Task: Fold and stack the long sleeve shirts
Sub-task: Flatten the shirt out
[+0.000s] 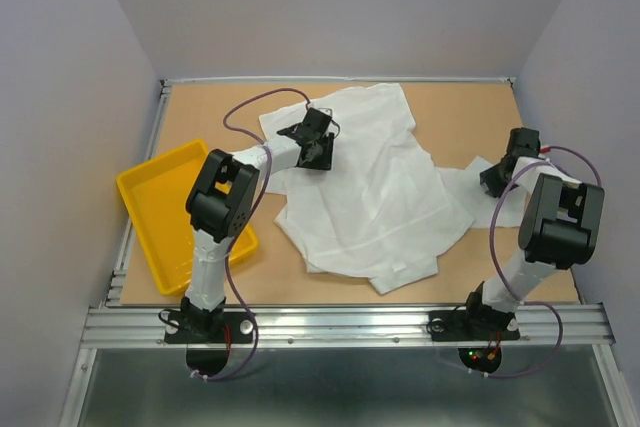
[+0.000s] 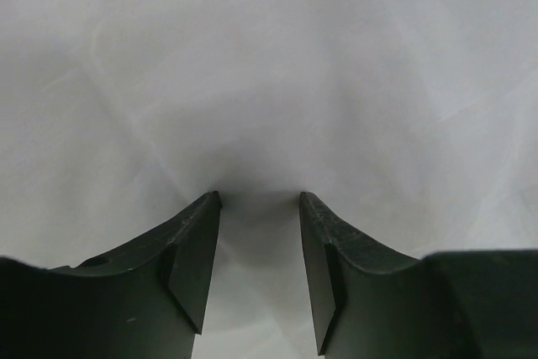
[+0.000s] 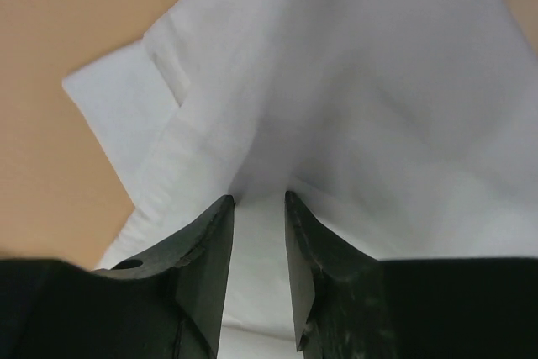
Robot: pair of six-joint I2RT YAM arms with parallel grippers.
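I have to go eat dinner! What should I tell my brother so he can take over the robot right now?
Left hand: fingers apart, tips pressed into the far left part of the white long sleeve shirt. It grips nothing.
Right hand: jaws narrow, with a fold of the shirt's sleeve between them. It does not look like a grip.
Shirt: spread out and crumpled in the middle of the table, to the right of the yellow tray.
Done: no neat fold yet, nothing stacked.
Left: fold the shirt, then stack it. Only one shirt shows.
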